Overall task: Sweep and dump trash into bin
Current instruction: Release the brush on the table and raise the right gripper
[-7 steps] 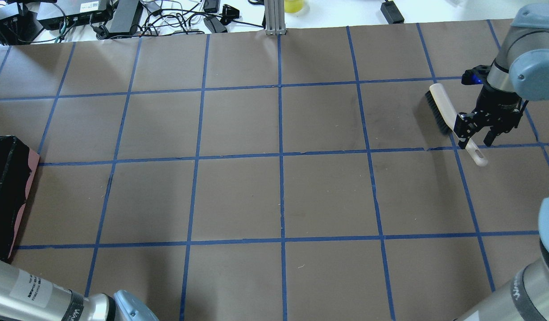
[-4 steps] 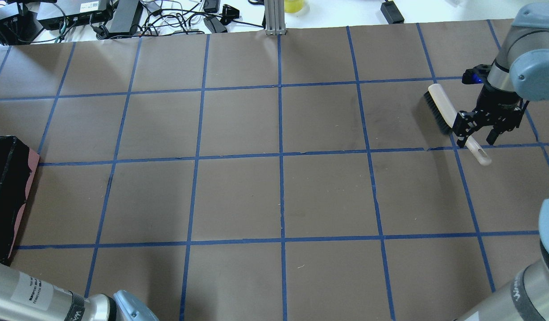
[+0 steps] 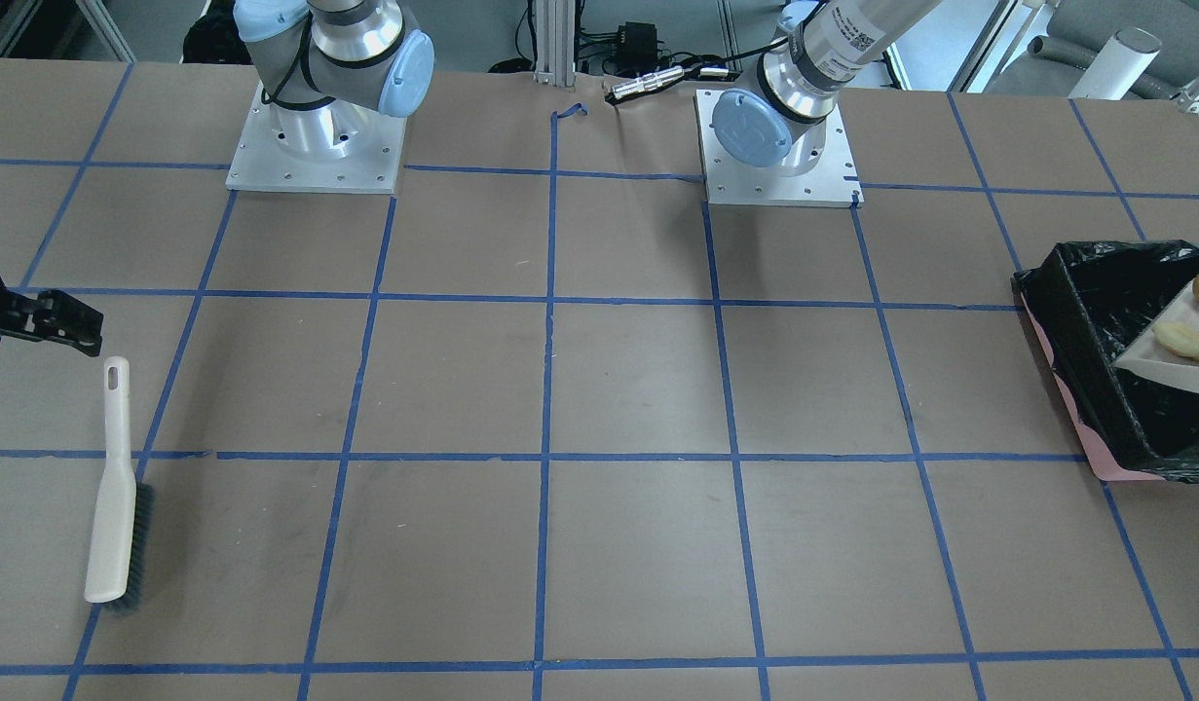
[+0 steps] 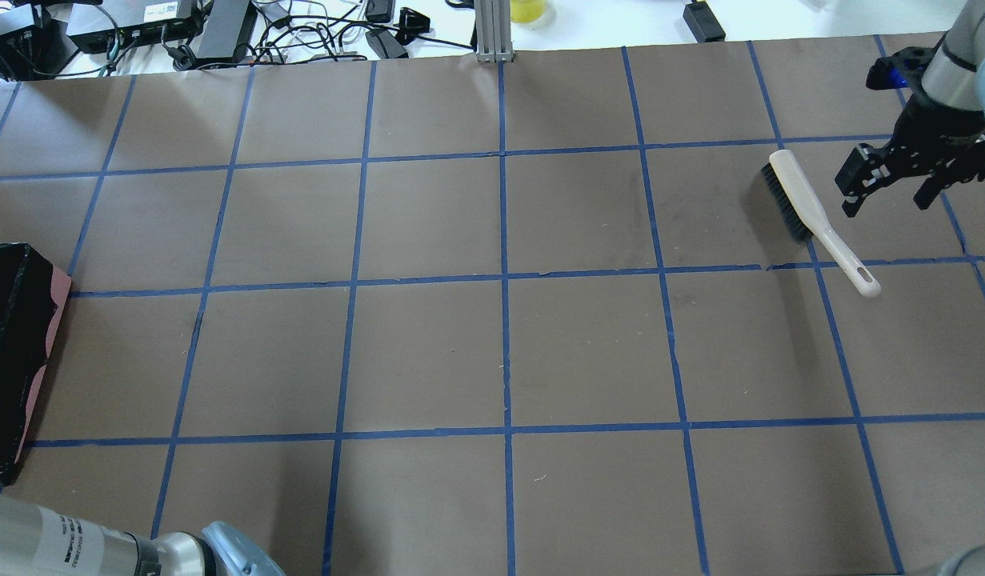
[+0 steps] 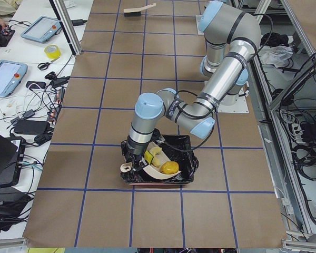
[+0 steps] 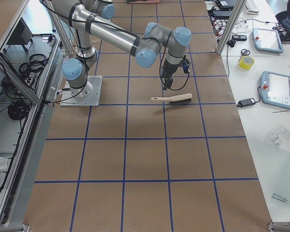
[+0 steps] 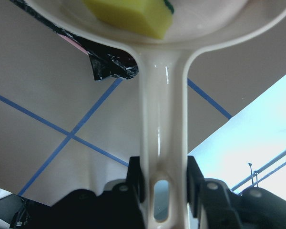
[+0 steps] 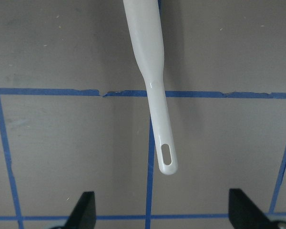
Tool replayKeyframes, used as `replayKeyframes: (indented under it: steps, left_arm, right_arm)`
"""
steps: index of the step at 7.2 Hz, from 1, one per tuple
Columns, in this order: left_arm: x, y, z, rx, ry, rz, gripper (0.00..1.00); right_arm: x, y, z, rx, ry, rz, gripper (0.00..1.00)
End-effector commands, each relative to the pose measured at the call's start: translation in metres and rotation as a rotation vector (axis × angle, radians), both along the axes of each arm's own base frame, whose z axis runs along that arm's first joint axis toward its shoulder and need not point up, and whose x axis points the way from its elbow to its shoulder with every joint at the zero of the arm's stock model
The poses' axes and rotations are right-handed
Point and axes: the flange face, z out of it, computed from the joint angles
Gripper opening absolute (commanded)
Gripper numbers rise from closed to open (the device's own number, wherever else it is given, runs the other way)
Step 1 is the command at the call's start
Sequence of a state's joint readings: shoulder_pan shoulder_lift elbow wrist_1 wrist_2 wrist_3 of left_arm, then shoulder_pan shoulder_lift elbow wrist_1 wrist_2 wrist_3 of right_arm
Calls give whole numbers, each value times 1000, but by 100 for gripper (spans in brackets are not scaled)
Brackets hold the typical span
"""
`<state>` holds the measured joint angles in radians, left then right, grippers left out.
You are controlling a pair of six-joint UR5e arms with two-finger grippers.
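My left gripper (image 7: 163, 179) is shut on the handle of a beige dustpan (image 7: 162, 119), held over the black-lined bin (image 5: 185, 176). On the pan lie the yellow sponge (image 7: 133, 14), the pale peel (image 3: 1186, 341) and the golden-brown lump (image 5: 169, 168). The bin also shows in the front view (image 3: 1076, 302) and at the left edge of the overhead view (image 4: 12, 320). My right gripper (image 4: 888, 192) is open and empty, raised just beyond the handle of a white brush (image 4: 808, 212) that lies flat on the table.
The brush also shows in the right wrist view (image 8: 152, 86) and the front view (image 3: 112, 516). Brown paper with a blue tape grid covers the table (image 4: 500, 352). Cables and boxes (image 4: 220, 32) lie past the far edge.
My right gripper has let go of the brush handle and moved up and away toward the far right. The brush now lies free on the table.
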<state>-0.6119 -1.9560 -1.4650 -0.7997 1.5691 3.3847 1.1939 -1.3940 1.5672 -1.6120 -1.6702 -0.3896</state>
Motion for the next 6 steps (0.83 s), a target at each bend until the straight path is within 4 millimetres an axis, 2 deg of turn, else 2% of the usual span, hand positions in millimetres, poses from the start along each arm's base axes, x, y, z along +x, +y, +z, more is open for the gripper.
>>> replayKeyframes:
  steps: [1, 2, 3, 4, 5, 6]
  left_arm:
    - [-23, 21, 22, -53, -112, -35, 0]
    - [-25, 26, 35, -49, -152, -72, 0]
    - [-29, 29, 42, -67, -181, -71, 0]
    - [-36, 34, 51, -75, -196, -70, 0]
    - [-39, 40, 49, -73, -191, -67, 0]
    - [-44, 39, 61, -99, -233, -77, 0]
  right_arm:
    - [56, 9, 80, -9, 0, -70, 98]
    - [114, 5, 108, -55, 34, -102, 98]
    - [165, 7, 119, -83, 39, -120, 98]
    - [198, 13, 122, -98, 43, -175, 98]
    - [217, 17, 123, -109, 48, -189, 98]
    - [219, 15, 124, -124, 36, -211, 97]
